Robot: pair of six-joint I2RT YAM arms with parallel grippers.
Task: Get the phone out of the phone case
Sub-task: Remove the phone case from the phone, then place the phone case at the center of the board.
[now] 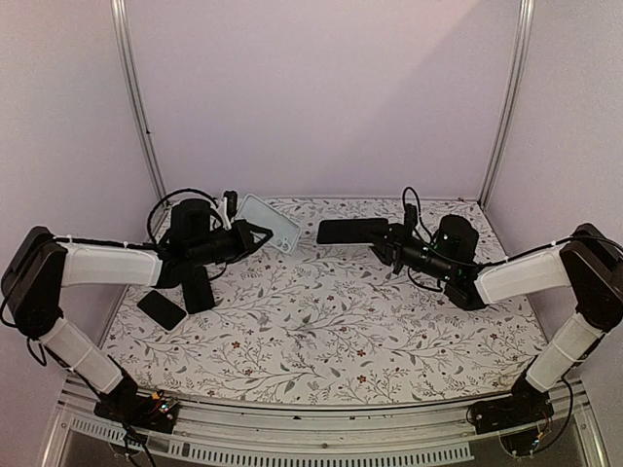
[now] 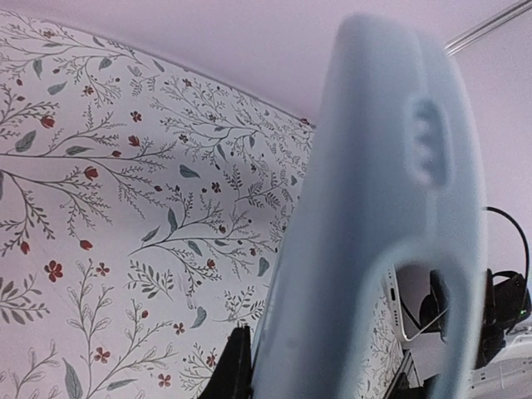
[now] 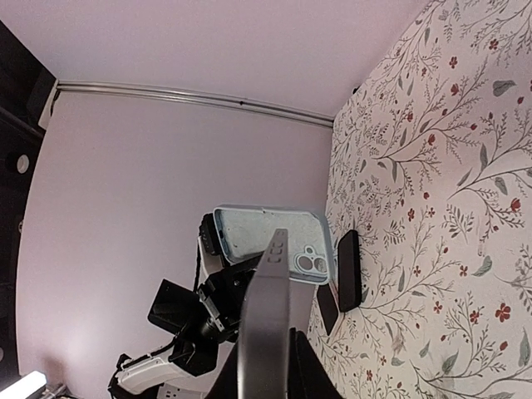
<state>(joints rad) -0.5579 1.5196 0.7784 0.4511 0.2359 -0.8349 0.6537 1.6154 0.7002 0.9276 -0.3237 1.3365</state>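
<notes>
My left gripper [image 1: 245, 236] is shut on a light-blue phone case [image 1: 268, 222] and holds it above the table at the back left. The case fills the left wrist view [image 2: 374, 233], clamped in that gripper [image 2: 320, 378]. In the right wrist view the case [image 3: 270, 237] shows an empty inside and a camera cut-out. My right gripper [image 1: 389, 238] is shut on the dark phone [image 1: 352, 231], held level above the table and apart from the case. The phone shows edge-on in the right wrist view [image 3: 268, 324], between that gripper's jaws [image 3: 264, 374].
Two flat black objects lie on the floral tabletop [image 1: 321, 331] at the left, one [image 1: 162, 309] near the left edge and one [image 1: 200, 289] under my left arm. They also show in the right wrist view [image 3: 349, 270]. Lilac walls stand behind and on both sides.
</notes>
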